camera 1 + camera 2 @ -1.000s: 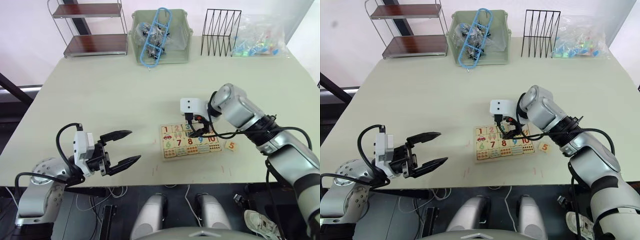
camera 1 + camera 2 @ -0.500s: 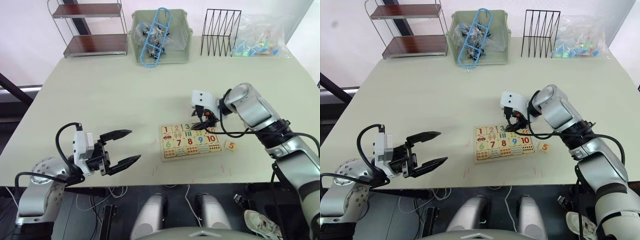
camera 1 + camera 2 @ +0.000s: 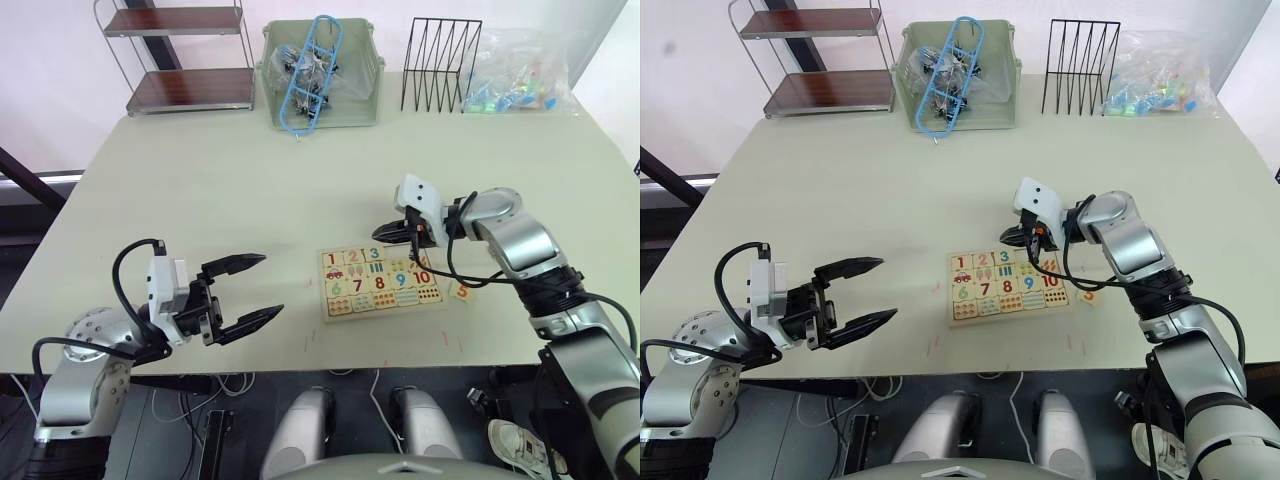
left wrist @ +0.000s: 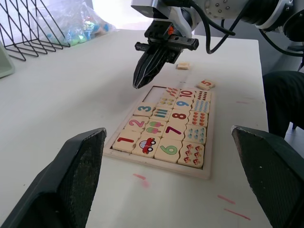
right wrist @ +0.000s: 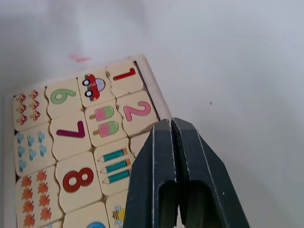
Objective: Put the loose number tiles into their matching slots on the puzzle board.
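Near the table's front edge lies the puzzle board, with 1, 2 and 3 seated and two slots bare. Tile 5 waits just beside its right end, another tile farther off. The right gripper — clenched, empty — hovers over those gaps; the left gripper gapes idle, well apart.

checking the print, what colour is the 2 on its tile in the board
Pink, on the 2 tile, clearest in the right wrist view.

Head stereo overhead; wrists low, sharing puzzle board
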You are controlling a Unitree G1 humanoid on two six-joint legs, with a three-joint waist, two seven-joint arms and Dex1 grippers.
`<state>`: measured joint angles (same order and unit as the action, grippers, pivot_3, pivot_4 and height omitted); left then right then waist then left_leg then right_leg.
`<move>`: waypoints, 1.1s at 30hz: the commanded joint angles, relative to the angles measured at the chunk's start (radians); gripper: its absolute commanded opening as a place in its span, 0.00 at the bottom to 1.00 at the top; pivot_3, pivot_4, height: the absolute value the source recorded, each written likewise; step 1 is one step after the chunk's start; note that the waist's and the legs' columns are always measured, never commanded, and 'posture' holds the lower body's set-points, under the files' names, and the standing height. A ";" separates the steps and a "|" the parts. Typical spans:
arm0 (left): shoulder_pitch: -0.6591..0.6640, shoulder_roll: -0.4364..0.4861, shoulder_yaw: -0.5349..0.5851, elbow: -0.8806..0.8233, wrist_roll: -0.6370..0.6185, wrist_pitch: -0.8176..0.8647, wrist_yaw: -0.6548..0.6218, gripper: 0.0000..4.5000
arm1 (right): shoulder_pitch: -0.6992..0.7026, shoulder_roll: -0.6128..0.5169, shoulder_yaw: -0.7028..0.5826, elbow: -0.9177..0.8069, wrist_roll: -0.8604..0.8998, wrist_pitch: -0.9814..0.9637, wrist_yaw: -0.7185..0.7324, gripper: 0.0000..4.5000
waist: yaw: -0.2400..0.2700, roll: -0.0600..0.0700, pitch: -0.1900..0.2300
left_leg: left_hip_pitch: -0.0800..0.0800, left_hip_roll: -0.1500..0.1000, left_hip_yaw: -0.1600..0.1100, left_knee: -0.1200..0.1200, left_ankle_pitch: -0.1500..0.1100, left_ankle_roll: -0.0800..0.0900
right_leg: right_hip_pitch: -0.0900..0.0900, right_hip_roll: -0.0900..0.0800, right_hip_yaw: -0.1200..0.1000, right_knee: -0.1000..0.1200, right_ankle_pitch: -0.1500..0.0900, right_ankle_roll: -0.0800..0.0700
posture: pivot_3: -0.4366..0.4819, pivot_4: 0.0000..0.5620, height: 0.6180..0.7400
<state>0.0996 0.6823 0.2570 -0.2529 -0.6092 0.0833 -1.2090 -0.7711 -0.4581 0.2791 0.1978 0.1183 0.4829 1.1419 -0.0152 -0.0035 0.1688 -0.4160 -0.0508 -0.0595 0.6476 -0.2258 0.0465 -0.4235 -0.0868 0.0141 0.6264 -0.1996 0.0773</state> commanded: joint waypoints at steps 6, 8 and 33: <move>0.019 0.016 0.016 -0.009 -0.002 -0.007 -0.015 1.00 | 0.119 -0.017 -0.117 -0.127 0.095 -0.073 -0.033 0.01 | 0.002 0.000 0.000 | 0.000 0.000 0.000 0.000 0.000 0.000 | 0.000 0.000 0.000 0.000 0.000 0.000 | 0.48 0.27 1.00; 0.021 0.020 0.018 -0.009 -0.004 -0.004 -0.018 1.00 | 0.146 -0.025 -0.116 -0.142 0.092 -0.080 -0.044 0.01 | 0.002 0.000 0.000 | 0.000 0.000 0.000 0.000 0.000 0.000 | 0.000 0.000 0.000 0.000 0.000 0.000 | 0.48 0.27 1.00; 0.025 0.031 0.020 -0.023 -0.012 0.013 -0.019 1.00 | 0.201 0.014 0.011 -0.060 -0.028 -0.110 -0.148 0.01 | 0.001 0.000 0.000 | 0.001 0.000 0.000 0.000 0.000 0.000 | 0.001 0.001 0.000 0.000 0.000 0.000 | 0.48 0.27 1.00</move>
<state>0.1215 0.7033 0.2610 -0.2530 -0.6095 0.1011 -1.2259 -0.5716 -0.4416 0.2902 0.1531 0.0959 0.3663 0.9975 -0.0140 -0.0039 0.1685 -0.4149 -0.0507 -0.0593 0.6479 -0.2257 0.0466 -0.4227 -0.0861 0.0141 0.6266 -0.1996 0.0773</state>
